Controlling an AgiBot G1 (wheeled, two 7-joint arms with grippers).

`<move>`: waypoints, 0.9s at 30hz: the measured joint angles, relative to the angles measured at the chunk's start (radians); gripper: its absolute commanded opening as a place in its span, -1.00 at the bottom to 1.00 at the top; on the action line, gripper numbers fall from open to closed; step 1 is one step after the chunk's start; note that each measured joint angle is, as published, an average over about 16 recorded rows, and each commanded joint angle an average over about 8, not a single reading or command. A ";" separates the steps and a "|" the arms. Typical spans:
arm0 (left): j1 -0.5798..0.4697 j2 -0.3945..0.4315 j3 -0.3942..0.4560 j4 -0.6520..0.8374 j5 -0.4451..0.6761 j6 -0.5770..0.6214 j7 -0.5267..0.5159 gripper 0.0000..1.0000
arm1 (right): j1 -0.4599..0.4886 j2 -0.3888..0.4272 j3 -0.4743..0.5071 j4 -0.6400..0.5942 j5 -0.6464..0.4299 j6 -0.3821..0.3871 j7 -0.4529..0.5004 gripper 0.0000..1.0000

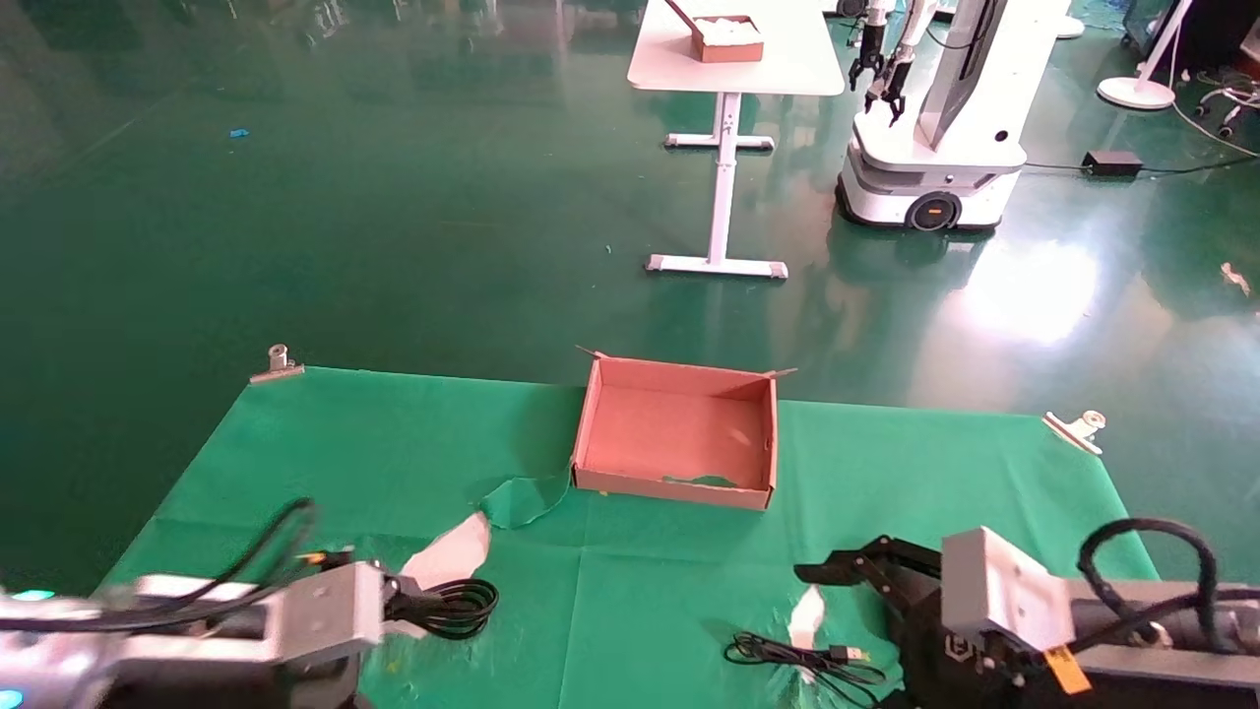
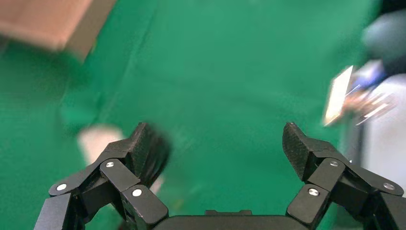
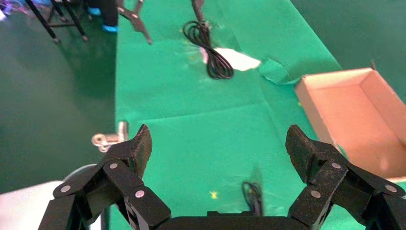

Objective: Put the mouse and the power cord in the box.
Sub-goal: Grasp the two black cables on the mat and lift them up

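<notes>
The brown cardboard box [image 1: 679,433] [image 3: 354,120] stands with nothing in it at the far middle of the green cloth. The power cord [image 1: 453,606] [image 3: 210,52] lies coiled at the near left. My left gripper [image 2: 215,139] is open right beside it, and a dark blur of the cord lies against one finger [image 2: 143,148]. My right gripper [image 1: 837,576] [image 3: 218,139] is open over the near right, just above a thin black cable [image 1: 787,655] [image 3: 253,191] with a USB plug [image 1: 847,652]. The mouse itself is hidden.
White patches [image 1: 448,556] [image 1: 807,615] show where the cloth is torn, with a folded flap [image 1: 522,497] near the box. Metal clips [image 1: 278,364] [image 1: 1078,428] hold the far corners. Beyond the table stand a white table [image 1: 733,59] and another robot [image 1: 935,148].
</notes>
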 measured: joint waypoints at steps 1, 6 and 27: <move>-0.011 0.017 0.017 0.005 0.051 -0.012 -0.011 1.00 | 0.001 0.002 -0.002 0.002 -0.008 0.004 0.003 1.00; -0.054 0.104 0.086 0.045 0.268 -0.072 -0.055 1.00 | -0.006 0.014 -0.002 0.008 -0.019 0.015 0.015 1.00; -0.117 0.311 0.208 0.295 0.639 -0.232 -0.073 1.00 | -0.029 0.020 -0.027 -0.001 -0.090 0.039 0.015 1.00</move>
